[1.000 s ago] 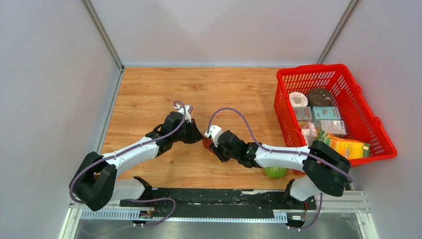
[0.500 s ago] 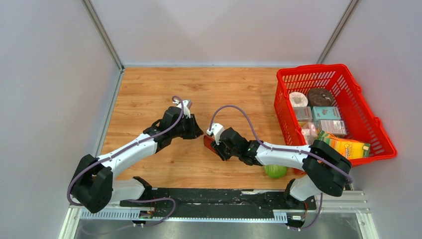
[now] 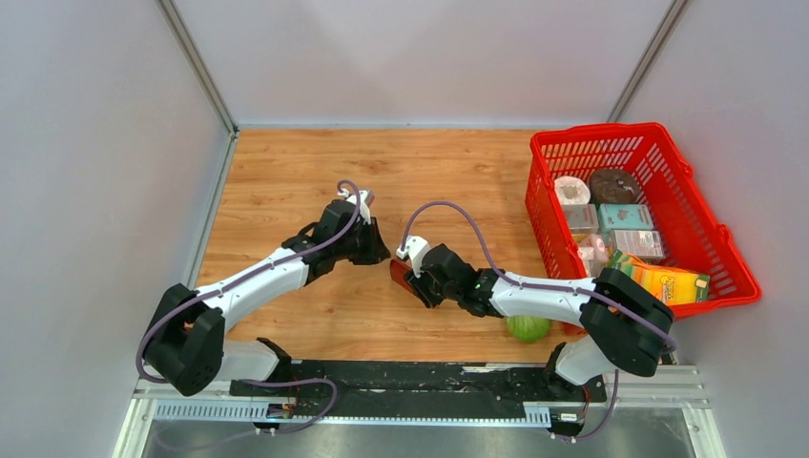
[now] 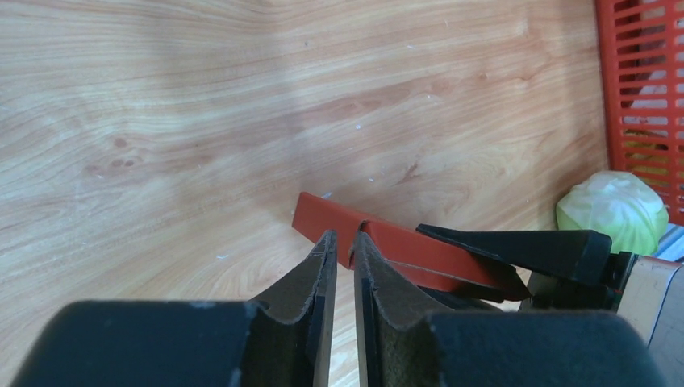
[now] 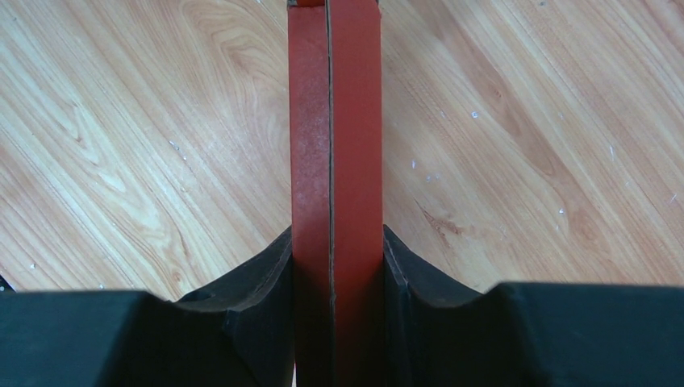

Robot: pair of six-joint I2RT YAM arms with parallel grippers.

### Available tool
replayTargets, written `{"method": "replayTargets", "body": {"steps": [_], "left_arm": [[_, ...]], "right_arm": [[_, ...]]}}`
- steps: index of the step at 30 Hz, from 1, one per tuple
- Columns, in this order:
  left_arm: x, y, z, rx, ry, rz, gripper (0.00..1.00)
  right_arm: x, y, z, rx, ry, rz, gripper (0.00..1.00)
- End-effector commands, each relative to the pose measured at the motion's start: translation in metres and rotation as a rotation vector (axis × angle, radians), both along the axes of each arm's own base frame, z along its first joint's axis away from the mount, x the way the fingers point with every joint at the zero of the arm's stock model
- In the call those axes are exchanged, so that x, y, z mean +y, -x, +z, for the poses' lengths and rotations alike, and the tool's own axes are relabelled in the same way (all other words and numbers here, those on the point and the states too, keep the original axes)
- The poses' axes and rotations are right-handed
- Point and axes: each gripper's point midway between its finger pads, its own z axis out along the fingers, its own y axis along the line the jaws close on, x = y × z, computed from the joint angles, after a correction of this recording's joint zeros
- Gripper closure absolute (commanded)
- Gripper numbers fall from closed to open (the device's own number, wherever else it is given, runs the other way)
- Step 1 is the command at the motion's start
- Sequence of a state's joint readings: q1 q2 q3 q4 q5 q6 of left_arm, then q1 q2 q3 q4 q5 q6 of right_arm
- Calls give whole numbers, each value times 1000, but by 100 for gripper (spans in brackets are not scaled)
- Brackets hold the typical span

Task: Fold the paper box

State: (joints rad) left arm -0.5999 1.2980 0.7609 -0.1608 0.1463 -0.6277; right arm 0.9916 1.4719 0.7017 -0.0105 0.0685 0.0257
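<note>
Right claw (image 5: 335, 242) is clamped on the paper box (image 5: 335, 121), one finger pressed flat to each side. The dark red card stands on edge and runs straight out to 12 o'clock in the right wrist view.

From above, the box sits near the middle of the worktop (image 3: 286, 181), a touch toward 6 o'clock. The left claw (image 4: 340, 242) meets it from the box's 10 o'clock. Its fingers (image 4: 306, 286) stand almost together with a thin slit between them, tips right at the card's upper edge. I cannot tell whether they are pinching the card.

Over at 3 o'clock stands the red basket (image 3: 591, 134), loaded with packets. A green round vegetable (image 3: 528, 329) lies at the box's 4 o'clock, beside the right arm.
</note>
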Motion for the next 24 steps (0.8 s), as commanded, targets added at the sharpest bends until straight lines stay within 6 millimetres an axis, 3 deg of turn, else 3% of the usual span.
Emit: {"method": "replayTargets", "body": {"steps": [1,7,13,15,16,18,24], "left_arm": [[-18,-2,13,-56,20,-52,79],[-26,8,-6,-21,24,-60,79],[-10,5,-5,-51,-40,-27,79],[-6,5,-1,-75,-58,-30,77],[-5,6,1,-82,-56,-32,77],[-5,7,2,-82,-51,-35,74],[-7,8,5,-67,-8,-35,67]], "right_arm": [[12,-6,12,-18,-47,6,62],[12,-6,12,-19,-46,7,63],[11,-5,11,-11,-47,6,61],[11,-3,12,1,-51,-1,56],[14,-5,19,-2,-72,-4,47],[12,0,19,52,-60,-22,40],[16,-3,38,122,-96,-60,32]]}}
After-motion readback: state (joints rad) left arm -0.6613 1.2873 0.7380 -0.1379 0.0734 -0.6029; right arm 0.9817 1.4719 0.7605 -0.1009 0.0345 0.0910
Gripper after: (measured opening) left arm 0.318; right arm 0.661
